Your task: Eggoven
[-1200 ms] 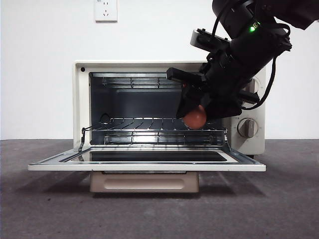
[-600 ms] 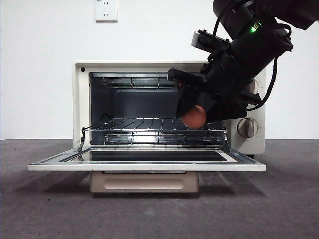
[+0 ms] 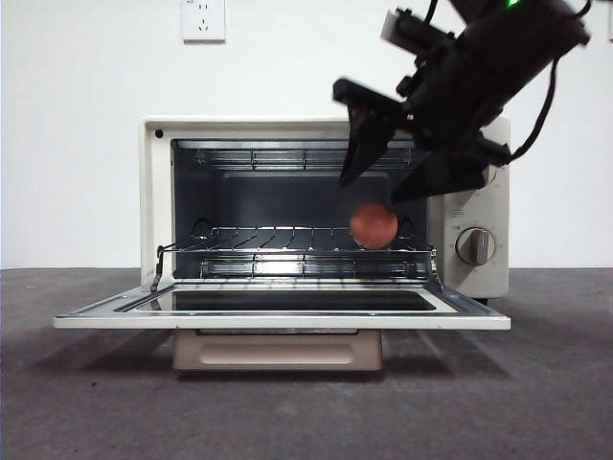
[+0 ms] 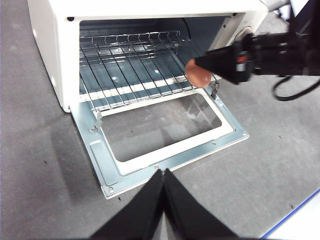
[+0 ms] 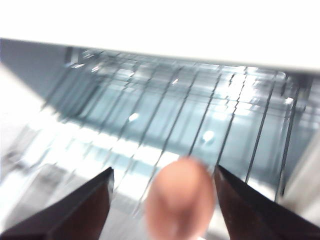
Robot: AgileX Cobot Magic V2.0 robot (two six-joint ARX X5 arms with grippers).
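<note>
The cream toaster oven (image 3: pixel 155 192) stands with its door (image 3: pixel 287 321) folded down flat. The reddish-brown egg (image 3: pixel 374 226) rests on the wire rack (image 3: pixel 278 240) at the front right of the cavity. My right gripper (image 3: pixel 374 187) hangs just above the egg, jaws open and apart from it; in the right wrist view the egg (image 5: pixel 180 197) lies blurred between the open jaws (image 5: pixel 162 172). The left wrist view shows the oven (image 4: pixel 45 40), the egg (image 4: pixel 198 75) and the right gripper (image 4: pixel 225 62) over it. My left gripper (image 4: pixel 163 172) is shut and empty, back from the open door.
The door's tan handle (image 3: pixel 278 350) hangs below the open door. Two knobs (image 3: pixel 476 246) sit on the oven's right panel behind the arm. A wall socket (image 3: pixel 203 19) is high on the white wall. Grey tabletop (image 3: pixel 96 402) lies in front.
My right gripper has opened, let go of the egg and risen up and to the right. The egg stays on the rack.
</note>
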